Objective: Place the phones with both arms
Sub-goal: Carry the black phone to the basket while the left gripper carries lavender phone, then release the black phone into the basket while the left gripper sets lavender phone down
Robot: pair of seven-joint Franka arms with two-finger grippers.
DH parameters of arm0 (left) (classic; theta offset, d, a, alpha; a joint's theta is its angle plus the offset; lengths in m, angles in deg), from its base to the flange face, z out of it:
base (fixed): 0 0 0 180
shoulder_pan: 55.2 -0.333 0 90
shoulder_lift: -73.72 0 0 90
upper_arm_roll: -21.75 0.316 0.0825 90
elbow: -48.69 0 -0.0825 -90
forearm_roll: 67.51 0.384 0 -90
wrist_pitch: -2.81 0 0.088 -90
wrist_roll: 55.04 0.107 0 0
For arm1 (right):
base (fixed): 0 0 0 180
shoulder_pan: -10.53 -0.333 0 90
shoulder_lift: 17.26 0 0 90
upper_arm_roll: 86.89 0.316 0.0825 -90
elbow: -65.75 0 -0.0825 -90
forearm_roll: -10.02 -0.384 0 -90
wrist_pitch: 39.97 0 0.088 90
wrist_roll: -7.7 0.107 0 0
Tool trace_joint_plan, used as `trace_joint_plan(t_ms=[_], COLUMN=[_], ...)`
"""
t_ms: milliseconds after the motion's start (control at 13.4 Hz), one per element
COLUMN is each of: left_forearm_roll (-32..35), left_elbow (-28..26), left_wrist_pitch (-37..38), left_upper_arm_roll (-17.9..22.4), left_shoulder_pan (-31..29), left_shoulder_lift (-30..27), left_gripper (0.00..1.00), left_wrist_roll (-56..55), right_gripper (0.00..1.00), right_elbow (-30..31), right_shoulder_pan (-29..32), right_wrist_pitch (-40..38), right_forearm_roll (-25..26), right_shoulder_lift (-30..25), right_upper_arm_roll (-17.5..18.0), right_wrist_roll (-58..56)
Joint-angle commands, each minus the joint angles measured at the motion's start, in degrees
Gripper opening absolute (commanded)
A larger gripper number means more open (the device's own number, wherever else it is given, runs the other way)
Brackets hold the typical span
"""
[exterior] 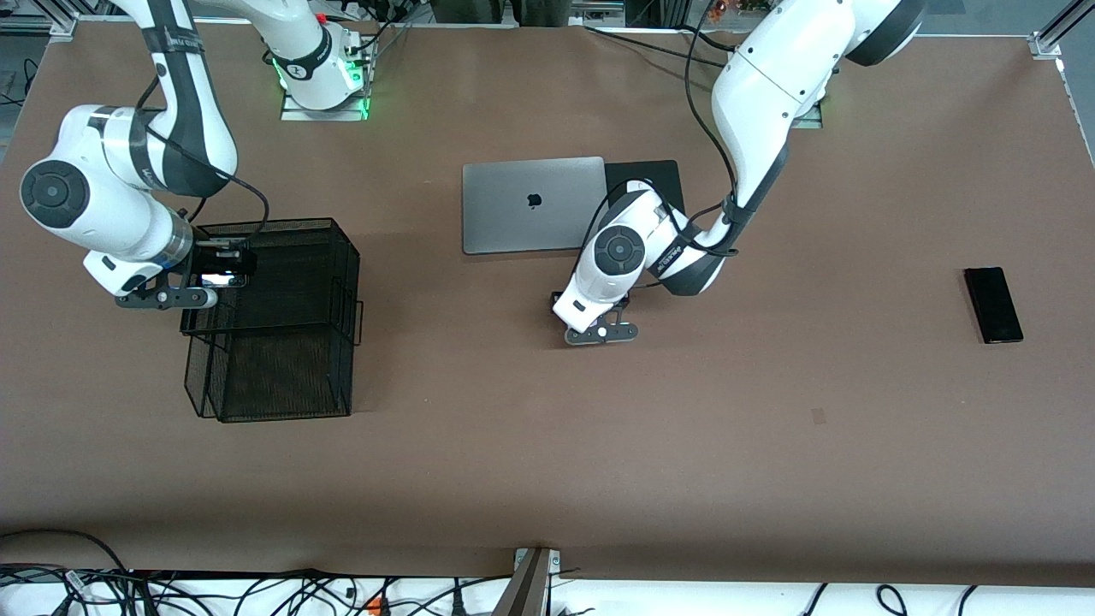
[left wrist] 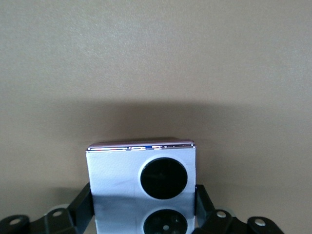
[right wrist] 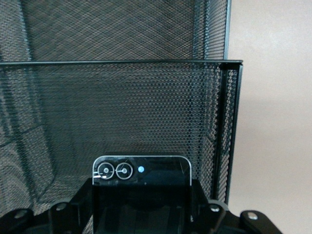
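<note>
Three phones: lilac-white phone [left wrist: 141,180], small black phone [right wrist: 141,183], long black slab [exterior: 993,305]. One laptop [exterior: 532,204], one mesh basket [exterior: 274,325], two arms.

Bright, even light; soft shadows.

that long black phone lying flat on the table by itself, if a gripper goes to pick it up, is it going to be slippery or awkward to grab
Probably awkward. The long black phone lies flat on the brown table, so its edges sit low and the fingers would have little to close on. Its face looks smooth and glossy, so it may slide if pushed. It looks like a rigid slab, unlikely to bend or roll.
</note>
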Motion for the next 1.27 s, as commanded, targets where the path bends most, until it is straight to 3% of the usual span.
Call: trace_joint_plan(t_ms=[0, 75, 225, 300, 374, 599, 899, 973, 1198], left_forearm_roll=[-0.3, -0.3, -0.2, -0.2, -0.2, 0.0, 0.2, 0.1, 2.5], left_elbow=[1.1, 1.2, 1.2, 1.1, 1.5, 1.7, 1.6, 1.5, 1.0], left_wrist_pitch=[0.2, 0.2, 1.6, 4.4, 9.1, 21.0, 31.1, 32.6, 33.9], left_upper_arm_roll=[0.9, 0.9, 0.9, 0.9, 0.9, 0.7, 1.2, 1.1, 1.3], left_shoulder_pan=[0.8, 0.4, -0.9, -2.3, -3.7, -10.3, -21.8, -25.6, -35.9], left_shoulder_lift=[-0.4, -0.9, -4.6, -6.9, -9.5, -16.6, -19.6, -20.1, -20.1], left_gripper=[1.00, 1.00, 1.00, 1.00, 1.00, 1.00, 1.00, 1.00, 1.00], left_wrist_roll=[-0.6, -0.6, -0.6, -0.6, -0.1, 3.2, 20.6, 25.2, 39.9], right_gripper=[0.28, 0.30, 0.47, 0.86, 1.00, 1.00, 1.00, 1.00, 1.00], right_elbow=[-0.2, -0.6, -1.0, -1.8, -3.2, -10.8, -21.9, -24.0, -27.3], right_shoulder_pan=[1.1, 1.7, 1.8, 1.8, 1.8, 1.8, 1.0, 0.5, 0.1], right_wrist_pitch=[2.3, 2.4, 3.0, 2.4, 2.0, -7.9, -19.5, -21.2, -21.2], right_forearm_roll=[-3.1, -4.3, -7.1, -7.3, -7.3, -7.2, -6.9, -6.8, -6.8], right_shoulder_lift=[2.7, 4.0, 5.9, 6.3, 6.4, 6.2, 6.3, 6.3, 6.6], right_upper_arm_roll=[-0.2, -0.2, -0.2, -0.2, -0.2, -0.5, 0.2, 1.7, 10.8], right_wrist_roll=[-2.7, -3.7, -5.7, -5.7, -6.0, -5.9, -3.3, 0.1, 13.1])
